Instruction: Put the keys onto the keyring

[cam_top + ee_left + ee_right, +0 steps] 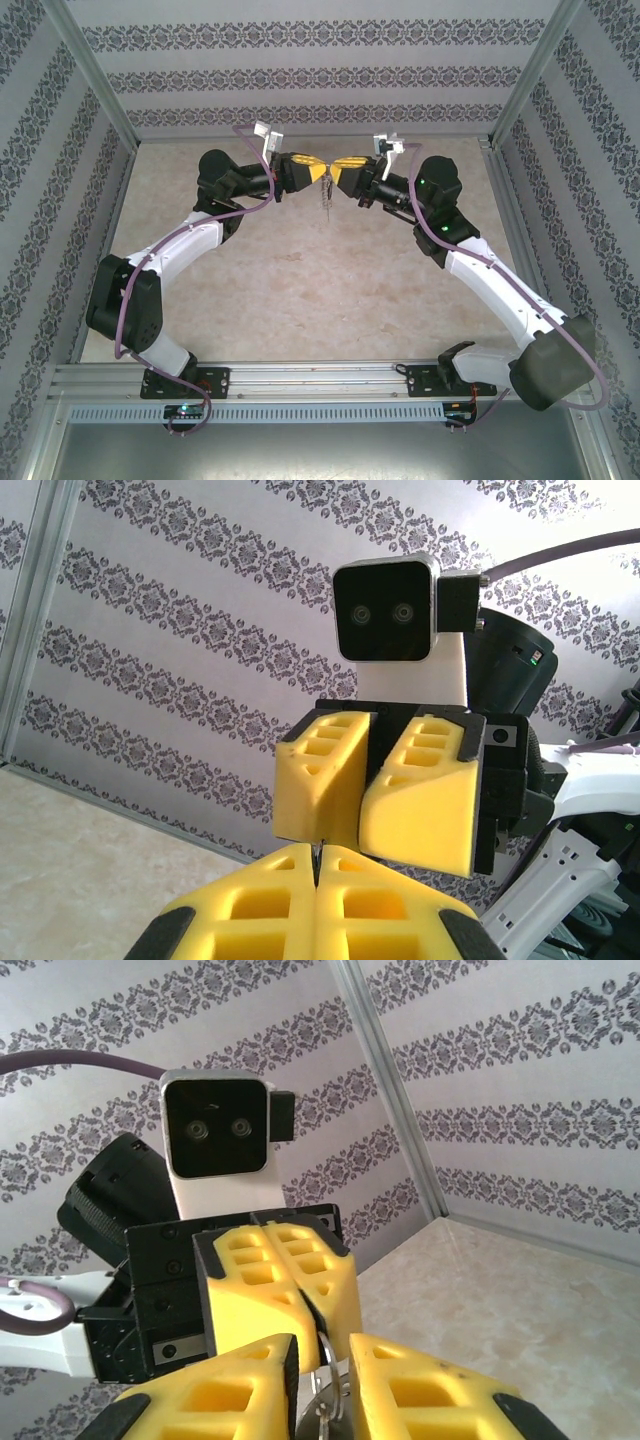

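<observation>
keyring (pixel 327 1352), apparently, hangs between fingers of right tool (pixel 322 1342)

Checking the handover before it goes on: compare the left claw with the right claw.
The left claw has its fingers pressed together; the right claw has a gap with grey metal in it. The left claw reaches in from the left, the right claw from the right, tips meeting. Both have yellow fingers and are raised off the table.

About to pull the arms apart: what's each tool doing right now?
Left tool: closed; holding the keyring.
Right tool: slightly apart around metal rings; grip cannot be told.
</observation>
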Robot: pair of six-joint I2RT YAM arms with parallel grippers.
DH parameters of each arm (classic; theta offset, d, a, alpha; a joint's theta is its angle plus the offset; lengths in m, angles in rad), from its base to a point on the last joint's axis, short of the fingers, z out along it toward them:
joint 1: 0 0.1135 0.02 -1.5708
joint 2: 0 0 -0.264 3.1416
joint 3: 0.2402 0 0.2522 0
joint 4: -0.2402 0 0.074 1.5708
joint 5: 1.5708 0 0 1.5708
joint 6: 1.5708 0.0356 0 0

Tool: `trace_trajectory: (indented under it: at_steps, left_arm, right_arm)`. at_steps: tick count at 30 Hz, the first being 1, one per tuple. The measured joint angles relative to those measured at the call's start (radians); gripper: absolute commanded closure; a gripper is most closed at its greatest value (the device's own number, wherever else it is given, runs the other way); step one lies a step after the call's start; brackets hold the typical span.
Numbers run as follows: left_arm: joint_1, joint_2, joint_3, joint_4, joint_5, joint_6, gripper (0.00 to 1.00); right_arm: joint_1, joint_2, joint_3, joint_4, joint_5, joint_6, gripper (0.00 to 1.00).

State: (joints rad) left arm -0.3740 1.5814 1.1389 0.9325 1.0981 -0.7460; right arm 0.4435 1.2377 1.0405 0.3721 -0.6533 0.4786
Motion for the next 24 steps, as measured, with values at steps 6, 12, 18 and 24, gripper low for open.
trace_trajectory:
  at_steps: [6,12,18,24]
  left_arm:
    - [0.0,0.0,0.0,0.0,0.0,0.0,1.0]
    - [-0.004,0.0,0.0,-0.001,0.0,0.0,1.0]
    - [-0.003,0.0,0.0,0.0,-0.004,0.0,1.0]
    - [-0.004,0.0,0.0,0.0,-0.003,0.0,1.0]
  right_arm:
    - [0.002,0.009,0.0,0.006,-0.009,0.014,0.84]
    - [0.004,0.033,0.005,0.007,-0.043,0.022,0.88]
    - [0.003,0.036,0.011,0.007,-0.048,0.028,0.99]
    - [-0.008,0.036,0.011,0.007,-0.065,0.032,1.0]
